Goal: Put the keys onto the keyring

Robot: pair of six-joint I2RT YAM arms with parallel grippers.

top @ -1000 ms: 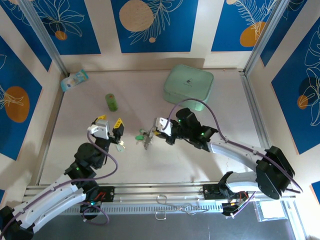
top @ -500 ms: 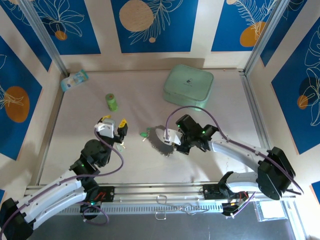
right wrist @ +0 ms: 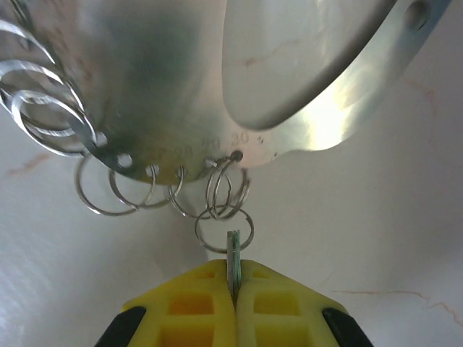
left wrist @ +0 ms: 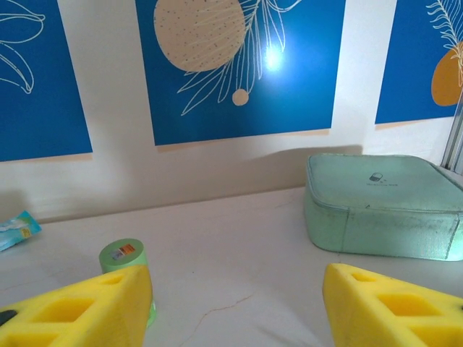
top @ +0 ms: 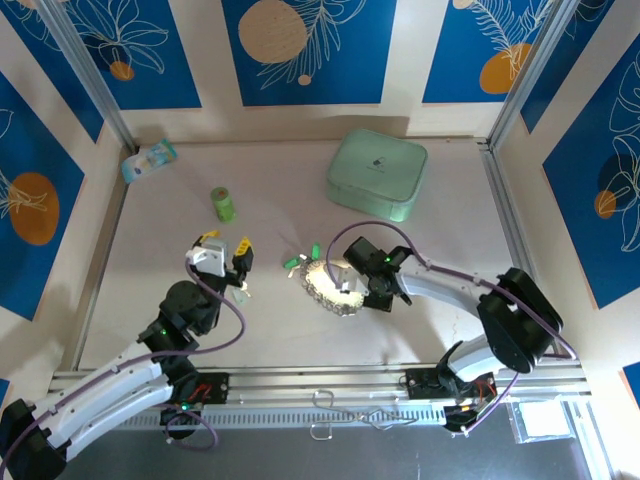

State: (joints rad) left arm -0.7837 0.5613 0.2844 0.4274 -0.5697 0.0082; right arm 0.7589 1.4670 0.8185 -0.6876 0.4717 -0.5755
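Beneath the shiny keyring (right wrist: pixel 181 94), right claw (right wrist: pixel 234 283) pinches a thin key (right wrist: pixel 233 249); left claw (left wrist: pixel 235 293) gapes.

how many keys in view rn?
3. Two green-headed keys lie loose on the table by the keyring's far-left edge. A third key is pinched edge-on in the shut right end effector. Others may be hidden under that arm.

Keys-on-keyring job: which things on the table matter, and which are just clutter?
Job:
- keyring
- key pinched in the right gripper, jaws shut
- loose green-headed keys on the table near the ring

Lying about:
- mint-green case
- green cylinder
- packet in the far left corner
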